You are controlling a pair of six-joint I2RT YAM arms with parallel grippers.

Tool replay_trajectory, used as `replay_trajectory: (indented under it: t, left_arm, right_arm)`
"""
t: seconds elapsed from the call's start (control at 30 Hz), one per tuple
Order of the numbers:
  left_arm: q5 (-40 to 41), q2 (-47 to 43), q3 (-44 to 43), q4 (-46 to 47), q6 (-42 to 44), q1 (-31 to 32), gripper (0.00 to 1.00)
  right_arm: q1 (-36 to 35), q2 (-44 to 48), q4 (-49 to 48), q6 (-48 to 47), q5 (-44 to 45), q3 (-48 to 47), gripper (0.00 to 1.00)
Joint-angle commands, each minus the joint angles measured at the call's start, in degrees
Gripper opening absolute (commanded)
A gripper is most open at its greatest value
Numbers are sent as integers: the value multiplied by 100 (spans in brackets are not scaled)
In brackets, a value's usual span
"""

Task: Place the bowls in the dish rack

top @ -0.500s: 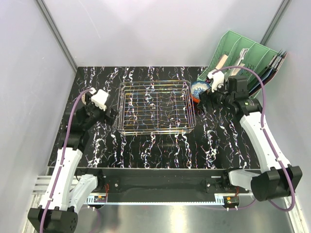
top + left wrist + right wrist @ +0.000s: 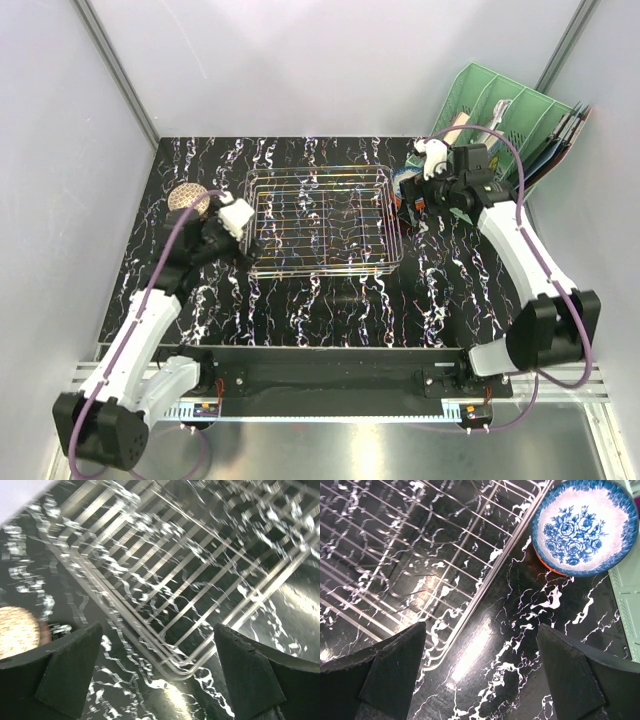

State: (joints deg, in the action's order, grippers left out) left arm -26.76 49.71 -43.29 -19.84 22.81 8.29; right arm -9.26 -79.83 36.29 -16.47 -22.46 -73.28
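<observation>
Top external view: bench [image 2: 330,300], dish rack [image 2: 320,222], no bowls in yet. Both arms just swung in toward the rack, left claw [image 2: 157,627] and right claw [image 2: 481,626] spread, gripping nothing. That uncovered a beige bowl [image 2: 187,197] left of the rack. The blue bowl [image 2: 585,527] right of it, probably atop an orange bowl [image 2: 549,567], looks like the first pickup.

Glaring white off the glossy table [image 2: 470,662] under bright, even overhead light. Smearing the rack [image 2: 120,611] with motion blur in the left wrist view. Rendering the bowl [image 2: 585,527] crisp in the right wrist view, softening at the bottom edge.
</observation>
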Motion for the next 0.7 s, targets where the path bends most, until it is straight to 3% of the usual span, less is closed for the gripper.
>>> replay_trajectory:
  t: [0.0,0.17,0.47,0.67]
  left_arm:
    - [662,345,241,155,391,681,99]
    - [1304,715,453,287,575,963,99]
    - [1788,934,778,489,848,972,99]
    - [2166,1155,989,779,980,972,99]
  right_arm:
    - [-129,-558,-26,153,215,-380,100]
    - [-234,-1025,-79,170,461,-468,86]
    - [-620,-1649,-210,162,523,-398,68]
    - [-841,-1860,-246,144,602,-302,44]
